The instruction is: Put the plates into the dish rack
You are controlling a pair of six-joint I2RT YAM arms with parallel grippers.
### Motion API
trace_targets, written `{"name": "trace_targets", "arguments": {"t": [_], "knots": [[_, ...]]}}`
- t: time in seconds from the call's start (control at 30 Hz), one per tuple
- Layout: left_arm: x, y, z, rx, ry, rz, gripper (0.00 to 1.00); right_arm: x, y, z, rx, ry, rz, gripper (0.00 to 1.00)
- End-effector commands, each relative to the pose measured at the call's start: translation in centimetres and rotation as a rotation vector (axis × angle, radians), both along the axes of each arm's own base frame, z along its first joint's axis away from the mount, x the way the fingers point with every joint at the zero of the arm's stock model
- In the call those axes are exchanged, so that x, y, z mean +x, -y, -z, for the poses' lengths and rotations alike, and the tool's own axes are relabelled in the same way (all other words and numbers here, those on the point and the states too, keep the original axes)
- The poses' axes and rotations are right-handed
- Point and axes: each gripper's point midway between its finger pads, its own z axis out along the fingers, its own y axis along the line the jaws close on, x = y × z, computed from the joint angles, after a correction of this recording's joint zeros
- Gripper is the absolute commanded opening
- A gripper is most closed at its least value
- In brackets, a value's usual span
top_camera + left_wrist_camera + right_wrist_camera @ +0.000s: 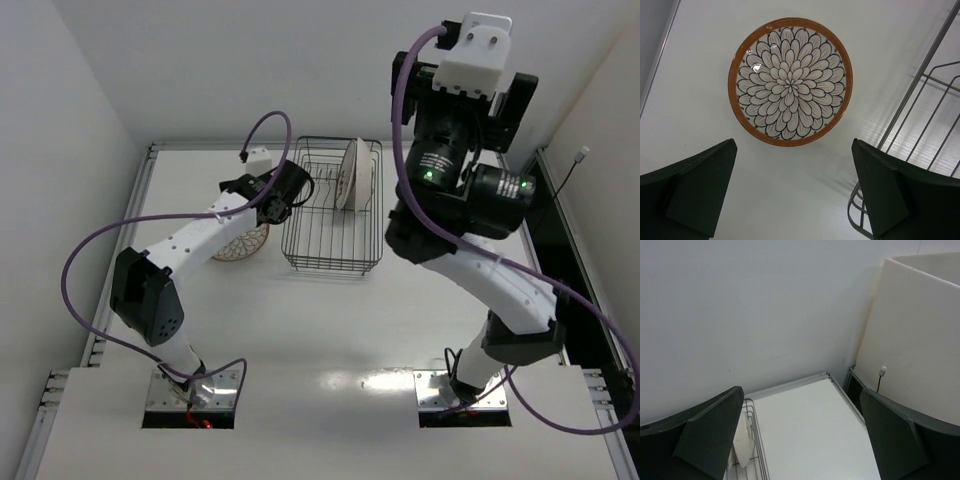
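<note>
A brown-rimmed plate (790, 82) lies flat and face up on the white desk (330, 330), showing a flower of black-outlined petals that fills its whole bowl. It sits just beside the left side of the dish rack (332, 235), apart from the wires. In the top view the left arm crosses over it and hides part of it.

The left pincer (794, 150) hangs above the desk at the near edge of this plate. Its jaws are spread wide and hold nothing. The left finger (700, 190) is over bare desk, and the right finger (890, 195) is over the rack's left edge wires.

The rack is a black wire basket standing near the far edge of the desk, between the two arms. In its far part a second plate (350, 175) stands on edge with its pale underside toward the right. I cannot tell whether another plate stands close behind it.

The right arm is raised high above the desk, well clear of the rack. The right pincer (800, 400) points at the grey back wall (765, 315). Its jaws are parted wide with nothing between them. Below it, the right wrist view shows the rack's far right corner and the pale edge of the upright plate.
</note>
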Motion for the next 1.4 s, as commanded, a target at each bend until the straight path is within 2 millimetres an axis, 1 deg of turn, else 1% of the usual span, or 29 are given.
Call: {"name": "trace_targets", "arguments": {"t": [0.0, 0.03, 0.07, 0.1, 0.13, 0.2, 0.23, 0.27, 0.3, 0.33, 0.4, 0.43, 0.5, 0.53, 0.57, 0.6, 0.67, 0.73, 0.77, 0.83, 0.9, 1.0, 1.03, 1.07, 1.1, 1.13, 1.17, 1.23, 1.37], "knots": [[1.6, 0.4, -0.9, -0.050, 0.047, -0.026, 1.00, -0.4, 0.1, -2.9, -0.127, 0.015, -0.076, 0.99], [1.7, 0.5, -1.3, -0.056, 0.055, -0.025, 1.00, 0.0, -0.8, -4.1, -0.181, 0.063, -0.148, 0.99], [1.7, 0.8, -0.8, -0.059, 0.042, -0.020, 1.00, -0.3, -0.8, -5.6, -0.155, 0.121, -0.241, 0.99], [1.7, 0.8, -0.8, -0.059, 0.041, -0.020, 1.00, -0.8, -0.6, -6.7, 0.024, 0.216, -0.359, 0.99], [1.7, 0.8, -0.8, -0.066, 0.045, -0.025, 1.00, -0.9, -1.8, -6.5, -0.036, 0.212, -0.479, 0.99], [1.7, 0.8, -1.1, -0.071, 0.053, -0.025, 1.00, -1.9, -0.8, -7.3, 0.080, 0.271, -0.543, 0.99], [1.7, 0.7, -1.1, -0.064, 0.048, -0.019, 1.00, -2.2, -2.6, -6.8, 0.041, 0.260, -0.653, 0.99], [1.5, 0.4, -2.1, -0.064, 0.068, -0.017, 1.00, -2.5, -3.2, -6.7, 0.053, 0.260, -0.705, 0.99], [1.7, 0.1, -2.5, -0.073, 0.084, -0.028, 1.00, -3.3, -4.8, -6.9, 0.081, 0.277, -0.815, 0.99], [1.2, -0.3, -2.1, -0.051, 0.063, -0.016, 1.00, -3.8, -5.5, -5.8, 0.066, 0.241, -0.875, 0.99], [1.1, -0.8, -2.9, -0.060, 0.089, -0.014, 1.00, -4.9, -7.3, -4.5, 0.101, 0.204, -0.996, 0.99], [0.7, -1.1, -2.5, -0.046, 0.075, -0.007, 1.00, -5.0, -8.1, -2.4, 0.089, 0.135, -1.027, 0.99], [0.6, -1.8, -3.4, -0.040, 0.100, 0.009, 1.00, -6.2, -8.3, -1.0, 0.137, 0.088, -1.095, 0.98], [0.4, -2.5, -3.1, -0.026, 0.090, 0.007, 1.00, -6.2, -8.8, 1.6, 0.121, 0.011, -1.107, 0.98], [0.3, -3.0, -3.6, -0.019, 0.100, 0.013, 1.00, -6.9, -8.5, 3.3, 0.155, -0.029, -1.124, 0.98], [0.1, -3.0, -3.1, -0.010, 0.079, 0.028, 1.00, -7.2, -8.0, 4.0, 0.149, -0.040, -1.124, 0.98], [0.1, -4.3, -2.6, -0.011, 0.065, 0.022, 1.00, -8.2, -7.4, 5.7, 0.200, -0.080, -1.146, 0.98], [0.4, -4.3, -2.2, -0.050, 0.061, 0.041, 1.00, -9.2, -5.8, 7.3, 0.245, -0.097, -1.146, 0.98], [0.5, -4.8, -1.5, -0.043, 0.036, 0.058, 1.00, -9.5, -5.5, 8.7, 0.244, -0.129, -1.142, 0.99], [1.1, -4.0, -1.0, -0.079, 0.025, 0.099, 1.00, -10.0, -4.3, 8.9, 0.276, -0.133, -1.131, 0.99], [1.5, -3.7, 1.0, -0.080, -0.031, 0.120, 1.00, -10.2, -3.0, 9.7, 0.274, -0.158, -1.094, 0.99], [3.0, -2.0, 1.7, -0.133, -0.050, 0.165, 1.00, -10.3, -1.9, 9.3, 0.274, -0.155, -1.068, 0.99], [3.5, -1.3, 3.2, -0.135, -0.095, 0.188, 1.00, -10.1, -1.8, 9.4, 0.267, -0.165, -1.055, 0.99], [4.0, -1.5, 3.7, -0.130, -0.113, 0.177, 1.00, -10.2, -1.6, 9.3, 0.267, -0.165, -1.055, 0.99], [5.0, -0.9, 3.4, -0.134, -0.107, 0.195, 1.00, -10.2, -1.7, 9.3, 0.257, -0.181, -1.053, 0.99], [5.5, -1.1, 5.1, -0.120, -0.153, 0.182, 1.00, -9.8, -2.3, 9.7, 0.231, -0.206, -1.048, 0.99], [6.3, -0.4, 4.9, -0.134, -0.152, 0.204, 1.00, -9.9, -2.1, 9.5, 0.223, -0.219, -1.046, 0.99], [7.5, 0.1, 6.1, -0.150, -0.175, 0.208, 1.00, -9.6, -2.6, 10.0, 0.187, -0.258, -1.039, 0.99], [8.3, -0.4, 8.3, -0.172, -0.228, 0.186, 1.00, -9.3, -3.1, 10.3, 0.167, -0.274, -1.037, 0.99]]}}
